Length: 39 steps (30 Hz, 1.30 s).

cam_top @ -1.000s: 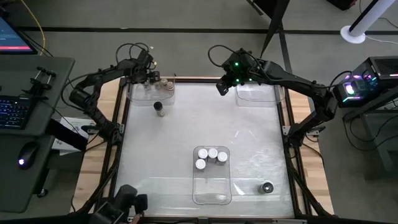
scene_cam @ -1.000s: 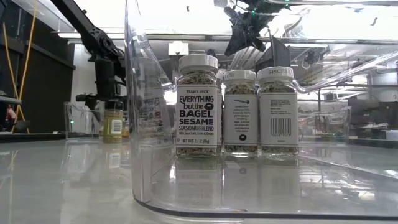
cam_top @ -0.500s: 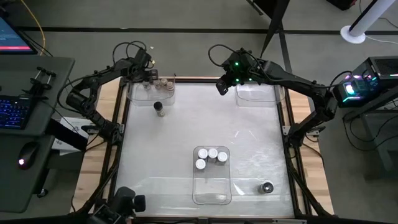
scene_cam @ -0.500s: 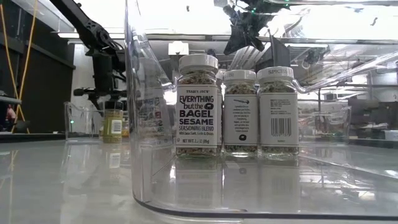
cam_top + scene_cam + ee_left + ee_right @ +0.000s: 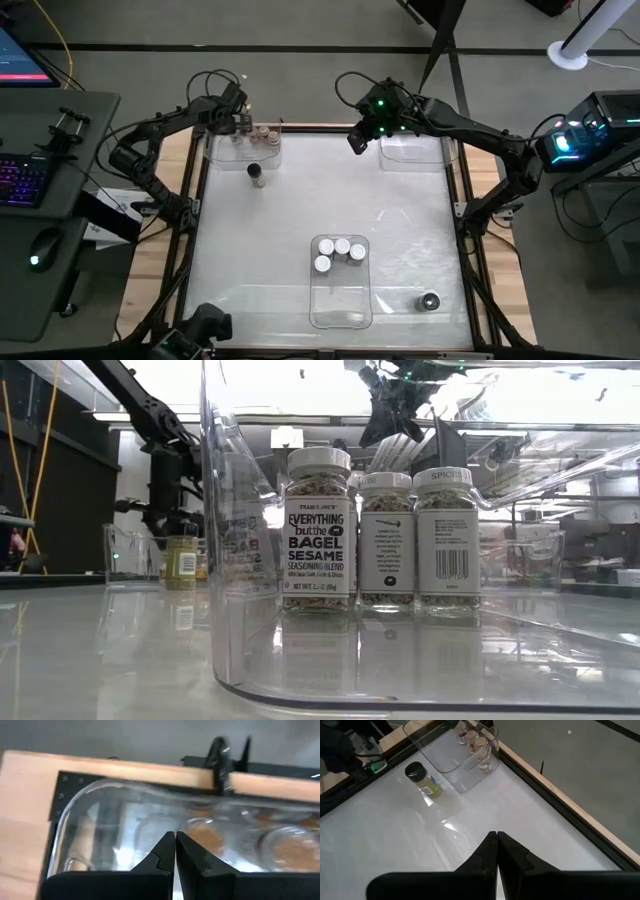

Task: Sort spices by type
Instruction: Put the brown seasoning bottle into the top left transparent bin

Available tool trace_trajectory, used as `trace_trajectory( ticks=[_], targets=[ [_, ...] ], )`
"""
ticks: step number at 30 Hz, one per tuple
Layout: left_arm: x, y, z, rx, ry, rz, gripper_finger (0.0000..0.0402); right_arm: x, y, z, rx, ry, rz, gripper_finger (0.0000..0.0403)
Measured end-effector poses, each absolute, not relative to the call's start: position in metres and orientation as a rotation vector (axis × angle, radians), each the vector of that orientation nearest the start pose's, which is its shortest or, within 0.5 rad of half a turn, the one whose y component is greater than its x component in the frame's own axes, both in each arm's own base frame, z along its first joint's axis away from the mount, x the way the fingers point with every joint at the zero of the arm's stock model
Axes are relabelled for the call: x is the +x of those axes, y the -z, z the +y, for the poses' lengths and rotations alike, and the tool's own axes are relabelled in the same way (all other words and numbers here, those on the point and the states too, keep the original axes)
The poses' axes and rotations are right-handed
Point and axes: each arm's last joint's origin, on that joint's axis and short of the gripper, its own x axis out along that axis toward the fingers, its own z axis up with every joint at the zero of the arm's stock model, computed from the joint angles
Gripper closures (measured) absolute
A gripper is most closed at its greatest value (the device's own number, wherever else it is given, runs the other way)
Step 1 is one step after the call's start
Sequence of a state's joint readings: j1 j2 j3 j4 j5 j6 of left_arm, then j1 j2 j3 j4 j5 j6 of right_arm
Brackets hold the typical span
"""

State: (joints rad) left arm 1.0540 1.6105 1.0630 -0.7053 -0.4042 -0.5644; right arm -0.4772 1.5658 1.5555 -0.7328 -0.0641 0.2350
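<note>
At the table's far left corner the left gripper (image 5: 236, 122) hangs over a clear tray (image 5: 222, 152), its fingers (image 5: 161, 856) pressed together and holding nothing; tan-capped jars (image 5: 266, 133) stand in that tray's right end, though the left wrist view shows their caps too blurred to count. Just in front of the tray a dark-capped jar (image 5: 256, 173) stands alone on the white table (image 5: 400, 220), its yellow label too small to read. Near the middle front, four white-capped jars (image 5: 340, 250) stand in a second tray (image 5: 340, 305); in the low view the first reads "EVERYTHING but the BAGEL SESAME SEASONING BLEND", the next shows only fine print, the third a barcode and "SPICES" on its cap. The right gripper (image 5: 356, 139) hovers beside a third tray (image 5: 412, 150) at the far edge, fingers (image 5: 490, 851) closed and empty. At the front right a jar (image 5: 429, 301) stands upright, its label hidden.
</note>
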Motion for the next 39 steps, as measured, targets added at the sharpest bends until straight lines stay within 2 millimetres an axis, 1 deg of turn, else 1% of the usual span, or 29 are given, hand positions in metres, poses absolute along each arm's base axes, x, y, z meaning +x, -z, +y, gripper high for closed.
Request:
trace_trajectory(
  ticks=[4,10,21,27,34,39],
  targets=[
    [0.142,-0.194,0.266,-0.791,-1.655,0.968,0.0401,0.299,-0.359,-0.152,0.432,0.482,0.678,0.0403],
    [0.143,-0.193,0.268,-0.810,-1.698,0.912,0.0401,0.298,-0.359,-0.152,0.433,0.482,0.679,0.0403],
    [0.144,-0.192,0.268,-0.881,-1.687,0.872,0.0401,0.299,-0.359,-0.152,0.431,0.481,0.678,0.0403],
    [0.149,-0.192,0.267,-0.932,-1.656,0.832,0.0401,0.299,-0.359,-0.152,0.425,0.478,0.675,0.0403],
    [0.159,-0.193,0.265,-0.919,-1.626,0.790,0.0401,0.299,-0.359,-0.152,0.422,0.478,0.676,0.0403],
    [0.160,-0.196,0.266,-0.893,-1.609,0.808,0.0401,0.299,-0.359,-0.152,0.423,0.478,0.676,0.0403]
  ],
)
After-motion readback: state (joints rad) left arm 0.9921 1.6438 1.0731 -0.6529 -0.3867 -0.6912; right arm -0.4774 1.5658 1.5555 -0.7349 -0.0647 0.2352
